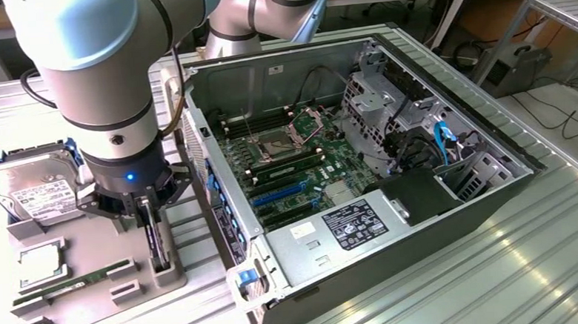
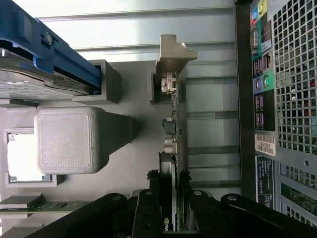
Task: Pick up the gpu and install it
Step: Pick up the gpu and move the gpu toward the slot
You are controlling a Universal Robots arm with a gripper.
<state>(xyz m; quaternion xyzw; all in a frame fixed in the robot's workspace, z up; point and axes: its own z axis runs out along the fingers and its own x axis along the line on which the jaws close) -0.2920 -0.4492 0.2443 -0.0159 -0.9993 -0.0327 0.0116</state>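
Gripper (image 2: 167,184) clamped on the gpu (image 2: 170,141), standing edge-up in a grey, ridged plastic holder (image 2: 154,88).
Silver bracket end; barcode sticker (image 2: 265,145) on perforated case (image 2: 294,89) unreadable.

Downward tool (image 2: 168,176), fingers (image 2: 148,204) in grip.

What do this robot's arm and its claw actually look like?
The arm is thick silver-grey tubing with a pale blue joint cap and a black cable alongside. A small blue light glows above the black, slim-fingered gripper.
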